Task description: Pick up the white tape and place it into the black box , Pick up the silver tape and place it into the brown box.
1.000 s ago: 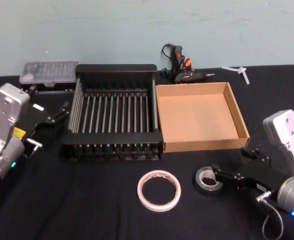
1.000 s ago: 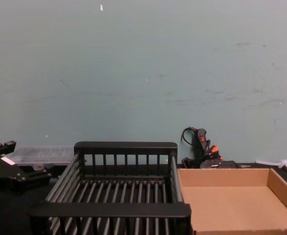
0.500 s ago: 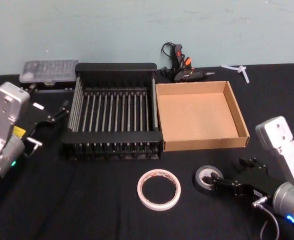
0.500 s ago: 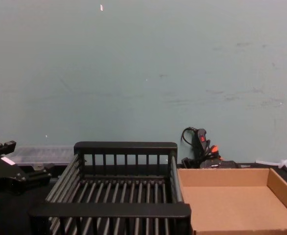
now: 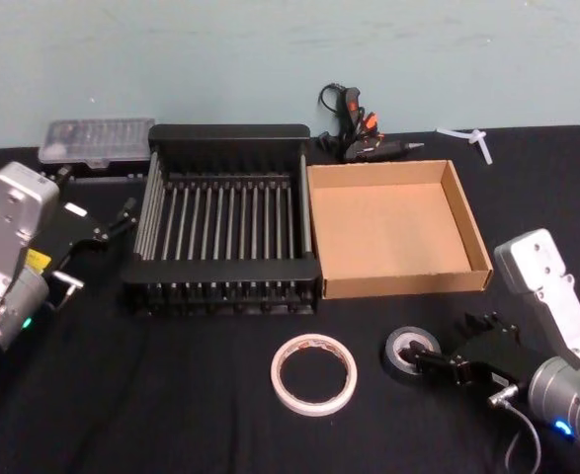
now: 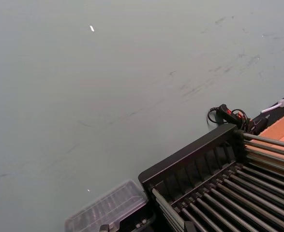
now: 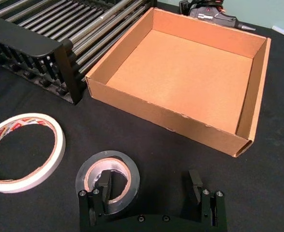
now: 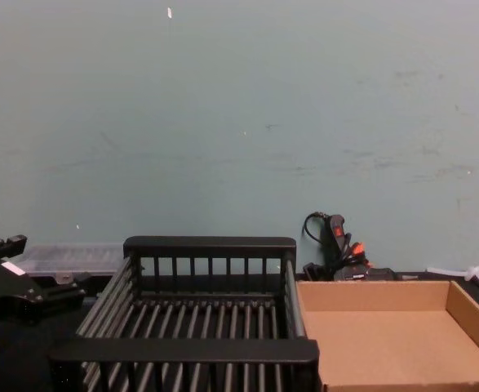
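I see the right gripper (image 7: 151,186) low at the lower right of the head view, fingers spread wide; one finger (image 7: 104,182) sits inside the core of the silver tape (image 7: 108,177), nothing clamped. The white tape (image 5: 313,373) lies flat at lower centre, just beside the silver roll, apart from it. The black box (image 5: 226,225) and the brown box (image 5: 393,228) stand side by side at mid-frame. The left gripper (image 5: 112,227) is parked at the left edge; it is fully open.
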You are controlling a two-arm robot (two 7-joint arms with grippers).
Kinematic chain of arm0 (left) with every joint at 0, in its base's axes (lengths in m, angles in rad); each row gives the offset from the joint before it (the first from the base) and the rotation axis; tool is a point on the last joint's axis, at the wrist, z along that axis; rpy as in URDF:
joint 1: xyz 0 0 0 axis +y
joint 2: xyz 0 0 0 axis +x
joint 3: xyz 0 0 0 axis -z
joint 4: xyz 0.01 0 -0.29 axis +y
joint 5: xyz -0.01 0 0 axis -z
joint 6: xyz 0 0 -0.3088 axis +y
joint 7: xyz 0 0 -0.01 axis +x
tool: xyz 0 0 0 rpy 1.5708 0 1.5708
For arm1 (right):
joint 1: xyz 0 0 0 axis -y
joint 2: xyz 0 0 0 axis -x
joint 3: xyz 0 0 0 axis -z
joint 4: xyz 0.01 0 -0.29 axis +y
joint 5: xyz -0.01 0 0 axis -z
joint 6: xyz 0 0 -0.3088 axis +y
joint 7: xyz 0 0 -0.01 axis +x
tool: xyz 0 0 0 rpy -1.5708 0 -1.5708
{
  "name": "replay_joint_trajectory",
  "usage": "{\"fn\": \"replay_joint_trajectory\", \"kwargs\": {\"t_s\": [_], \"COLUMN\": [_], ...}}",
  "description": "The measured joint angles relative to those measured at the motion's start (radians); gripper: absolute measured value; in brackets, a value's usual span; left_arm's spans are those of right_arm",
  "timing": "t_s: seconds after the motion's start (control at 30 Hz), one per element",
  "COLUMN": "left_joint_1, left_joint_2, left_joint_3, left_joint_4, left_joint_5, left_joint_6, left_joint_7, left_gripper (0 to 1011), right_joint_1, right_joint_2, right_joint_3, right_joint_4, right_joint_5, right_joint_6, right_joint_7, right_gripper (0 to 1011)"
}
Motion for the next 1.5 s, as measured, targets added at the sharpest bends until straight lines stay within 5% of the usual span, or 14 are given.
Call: {"fn": "replay_joint_trajectory", "kwargs": {"t_s": [1.5], "left_joint_1": [0.000], "left_joint_2": [0.000], "left_joint_3": [0.000], "left_joint_4": [0.000], "left_joint_5": [0.000], "left_joint_6": [0.000], "left_joint_7": [0.000], "left_gripper": [1001], "right_joint_1": [0.022], "right_joint_2": [-0.067], "right_joint_3": [0.020], "right_joint_4": [0.037], "right_joint_5": [-0.077], "right_joint_6": [0.016], "right_joint_7": [0.055], "right_gripper": [1002]}}
